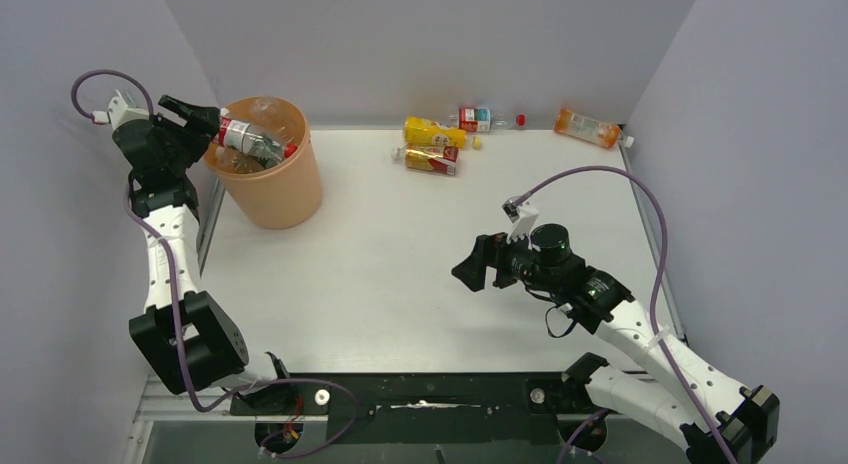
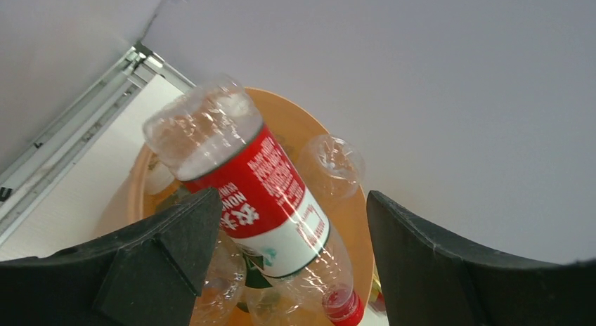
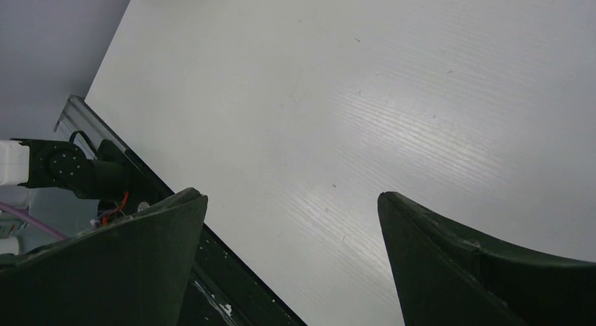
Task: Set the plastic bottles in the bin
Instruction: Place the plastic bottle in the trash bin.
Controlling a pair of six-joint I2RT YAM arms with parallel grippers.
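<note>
Bottle (image 2: pixel 261 199) lies between parted left fingers (image 2: pixel 165 259), above bin (image 2: pixel 302 116).

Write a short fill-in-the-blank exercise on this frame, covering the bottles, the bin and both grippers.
1. The bottle between the jaws of the left gripper has a ___ label.
2. The bin stands at the far ___ corner of the table.
3. Outside the bin, ___ bottles lie on the table.
4. The right gripper holds ___.
Missing words: red; left; four; nothing.
</note>
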